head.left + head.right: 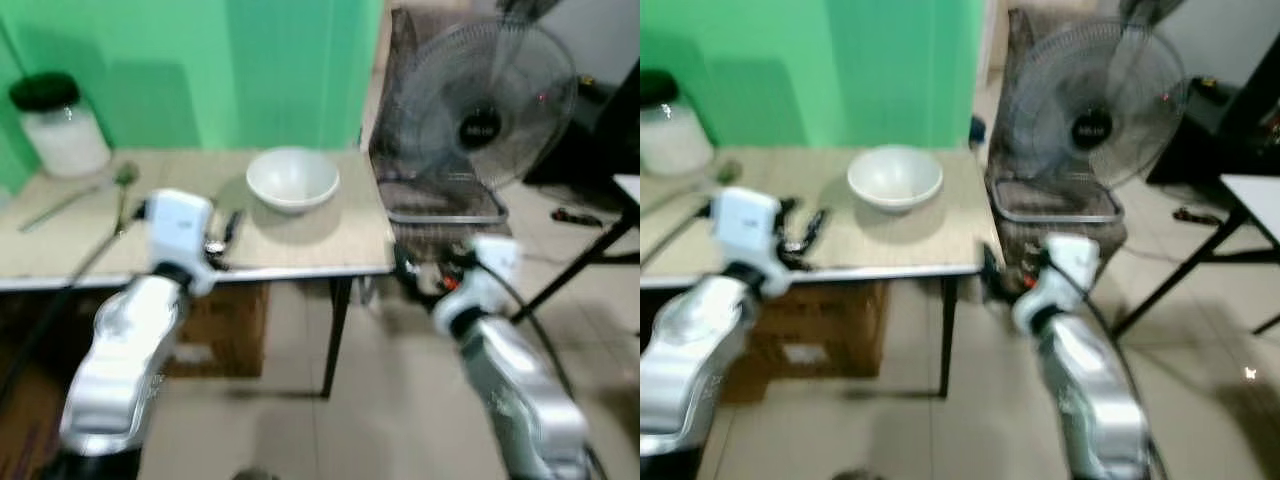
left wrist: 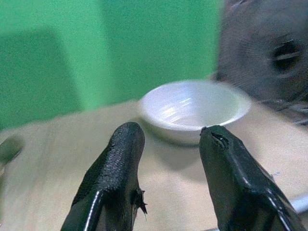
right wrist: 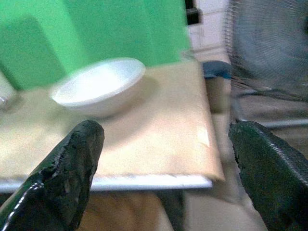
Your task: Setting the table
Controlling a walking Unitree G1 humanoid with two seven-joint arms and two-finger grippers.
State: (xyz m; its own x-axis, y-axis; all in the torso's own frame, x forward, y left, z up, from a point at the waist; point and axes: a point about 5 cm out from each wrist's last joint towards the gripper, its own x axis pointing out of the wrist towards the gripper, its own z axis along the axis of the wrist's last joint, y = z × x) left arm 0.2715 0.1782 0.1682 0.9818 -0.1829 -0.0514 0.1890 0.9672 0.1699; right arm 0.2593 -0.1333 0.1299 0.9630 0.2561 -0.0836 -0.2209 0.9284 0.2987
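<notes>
A white bowl (image 1: 292,178) sits upright near the right end of a beige table (image 1: 310,245), against a green wall. A long metal spoon (image 1: 75,198) lies at the table's left. My left gripper (image 1: 222,238) hovers over the table's front edge, a little left of the bowl; in its wrist view the black fingers (image 2: 118,168) stand apart with nothing between them and the bowl (image 2: 195,108) ahead. My right gripper (image 1: 408,268) hangs just past the table's right corner, its fingers (image 3: 72,163) spread wide and empty, the bowl (image 3: 98,84) beyond.
A clear jar with a black lid (image 1: 58,125) stands at the table's back left. A standing fan (image 1: 490,110) and a chair crowd the right side. A cardboard box (image 1: 220,330) sits under the table. Another table's dark legs (image 1: 590,250) are at far right.
</notes>
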